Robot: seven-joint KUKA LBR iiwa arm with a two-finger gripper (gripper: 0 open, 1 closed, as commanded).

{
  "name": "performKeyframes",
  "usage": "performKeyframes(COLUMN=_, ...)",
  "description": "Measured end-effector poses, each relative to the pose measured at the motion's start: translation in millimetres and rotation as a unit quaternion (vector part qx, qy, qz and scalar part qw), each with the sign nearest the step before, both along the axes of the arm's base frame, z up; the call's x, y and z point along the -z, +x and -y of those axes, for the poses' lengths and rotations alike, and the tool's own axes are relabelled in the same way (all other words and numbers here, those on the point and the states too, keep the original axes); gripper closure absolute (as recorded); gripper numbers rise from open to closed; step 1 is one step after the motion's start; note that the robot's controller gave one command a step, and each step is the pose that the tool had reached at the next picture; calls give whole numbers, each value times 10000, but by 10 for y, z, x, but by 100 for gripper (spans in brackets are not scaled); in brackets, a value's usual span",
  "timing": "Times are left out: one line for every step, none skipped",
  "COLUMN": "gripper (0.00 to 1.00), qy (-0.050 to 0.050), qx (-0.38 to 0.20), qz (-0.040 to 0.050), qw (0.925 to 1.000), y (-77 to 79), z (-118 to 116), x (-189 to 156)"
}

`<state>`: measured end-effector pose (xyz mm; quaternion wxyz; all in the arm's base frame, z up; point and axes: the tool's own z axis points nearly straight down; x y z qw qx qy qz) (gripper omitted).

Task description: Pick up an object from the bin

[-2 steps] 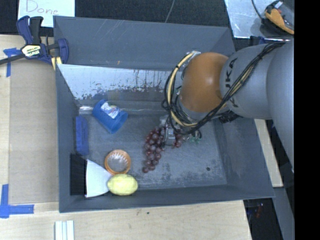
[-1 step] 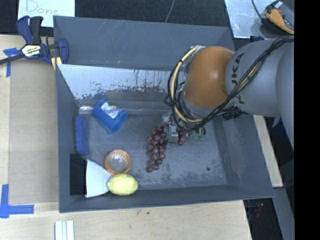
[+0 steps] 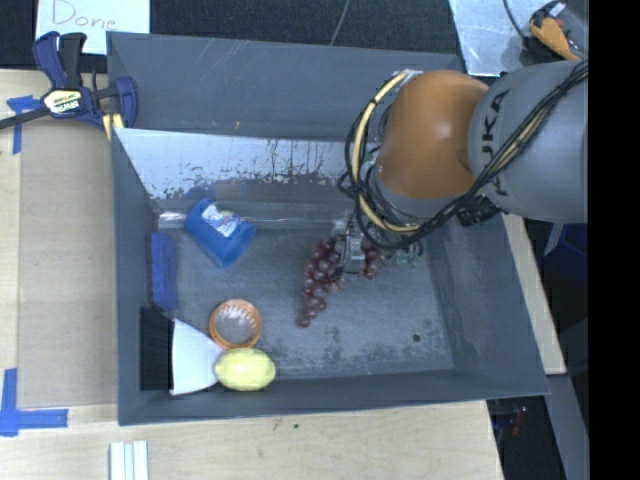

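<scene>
My gripper point(image 3: 352, 251) is down in the middle of the bin, mostly hidden under the arm's orange cover, right at the upper end of a bunch of dark purple grapes point(image 3: 318, 280). The bunch trails down and to the left from the gripper across the bin floor. Grapes lie on both sides of the gripper's tip, so it touches the bunch.
A blue cup lies at the back left, with a blue stick point(image 3: 163, 271) along the left wall. Near the front left corner sit an orange-rimmed round lid point(image 3: 235, 323), a yellow lemon point(image 3: 245, 370), a white sheet point(image 3: 188, 358) and a black block point(image 3: 153, 348).
</scene>
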<state>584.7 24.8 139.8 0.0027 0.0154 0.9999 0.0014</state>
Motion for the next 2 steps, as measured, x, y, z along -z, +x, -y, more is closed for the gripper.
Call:
performKeyframes(gripper=100, qy=1, qx=0, qz=33, qw=10000, y=14, z=1, x=-160)
performKeyframes(gripper=100, qy=0, qx=0, qz=-6, qw=10000, y=-5, z=2, x=-259)
